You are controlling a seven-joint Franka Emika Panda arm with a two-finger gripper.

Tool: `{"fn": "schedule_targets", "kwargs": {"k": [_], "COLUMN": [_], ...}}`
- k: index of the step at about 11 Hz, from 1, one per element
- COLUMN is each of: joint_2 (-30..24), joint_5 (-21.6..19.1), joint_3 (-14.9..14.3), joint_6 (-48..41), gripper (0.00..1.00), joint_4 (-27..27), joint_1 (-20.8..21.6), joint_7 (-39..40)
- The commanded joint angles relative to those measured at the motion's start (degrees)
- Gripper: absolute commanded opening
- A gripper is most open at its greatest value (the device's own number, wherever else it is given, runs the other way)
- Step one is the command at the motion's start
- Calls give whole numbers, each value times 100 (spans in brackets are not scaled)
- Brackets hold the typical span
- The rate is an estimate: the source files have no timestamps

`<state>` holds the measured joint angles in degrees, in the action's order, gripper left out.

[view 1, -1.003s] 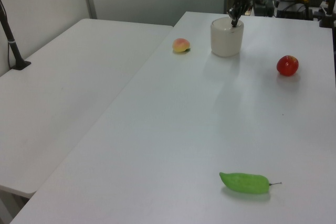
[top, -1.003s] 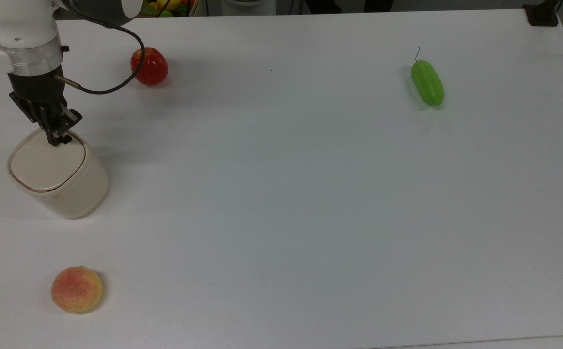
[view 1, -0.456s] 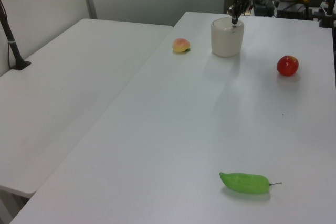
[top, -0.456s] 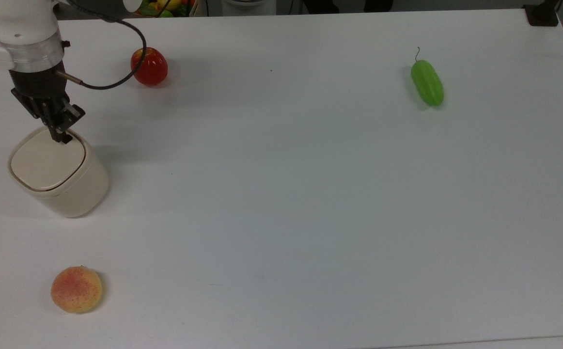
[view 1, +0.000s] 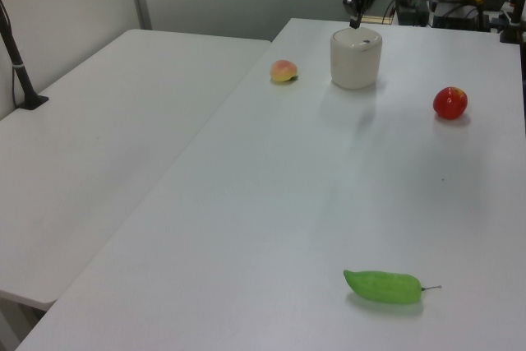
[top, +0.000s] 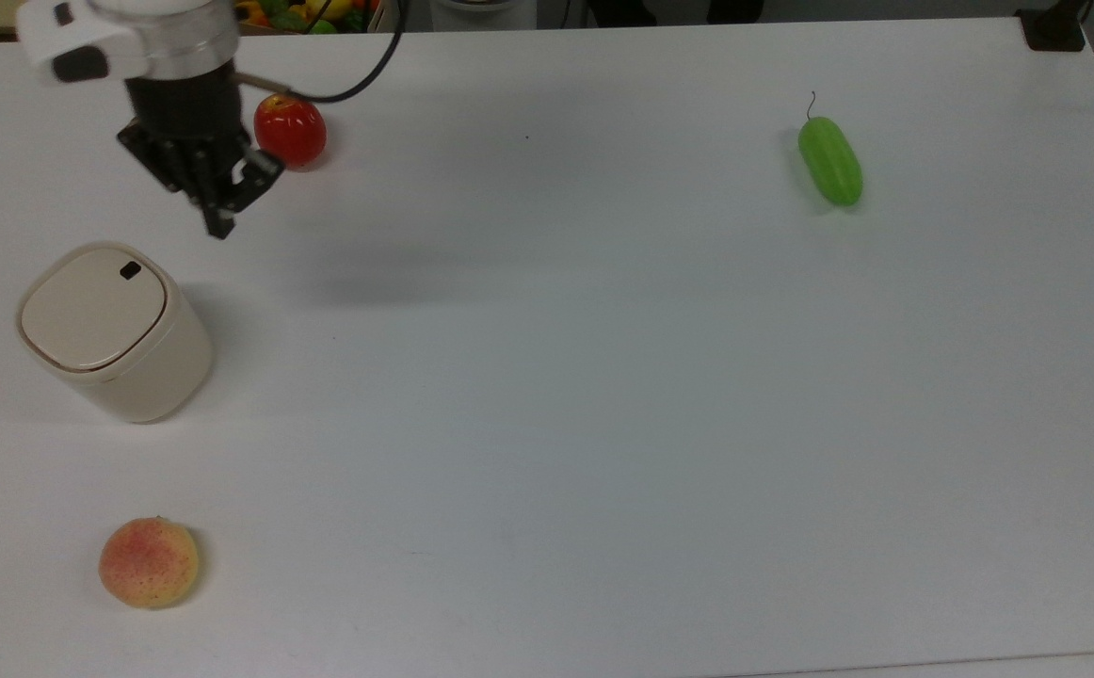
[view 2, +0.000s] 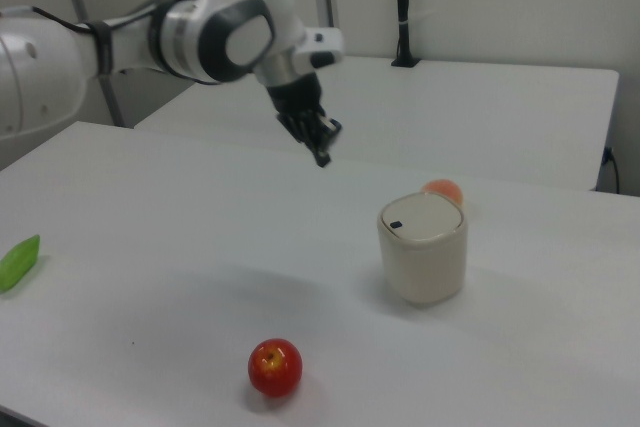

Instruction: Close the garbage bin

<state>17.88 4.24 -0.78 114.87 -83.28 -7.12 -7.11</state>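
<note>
Garbage bin (top: 114,330) near tabletop's (top: 603,395) left edge in the top view, lid flat and seated. Gripper (top: 219,226) raised clear, jaws together, holding nothing. Closing judged complete; nothing evidently left but retreat.

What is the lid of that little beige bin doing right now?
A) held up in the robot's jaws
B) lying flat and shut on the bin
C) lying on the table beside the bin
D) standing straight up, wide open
B: the garbage bin has its lid flat on top, and the gripper hangs in the air apart from it.
</note>
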Motion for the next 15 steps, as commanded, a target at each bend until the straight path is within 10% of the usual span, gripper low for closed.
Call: {"fn": "schedule_targets", "kwargs": {"k": [1,8,11,15], "joint_2": [-679,-1664,-1727,-1727], "joint_5": [-20,-20,-20,-11], "joint_3": [-71,-71,-89,-159], "joint_6": [-971,-2977,-3023,-2996], "gripper": [0,7,100,100], "joint_4": [-153,-320,-320,-285], "joint_1": [788,1731,1670,1626], "joint_7": [60,913,913,896]}}
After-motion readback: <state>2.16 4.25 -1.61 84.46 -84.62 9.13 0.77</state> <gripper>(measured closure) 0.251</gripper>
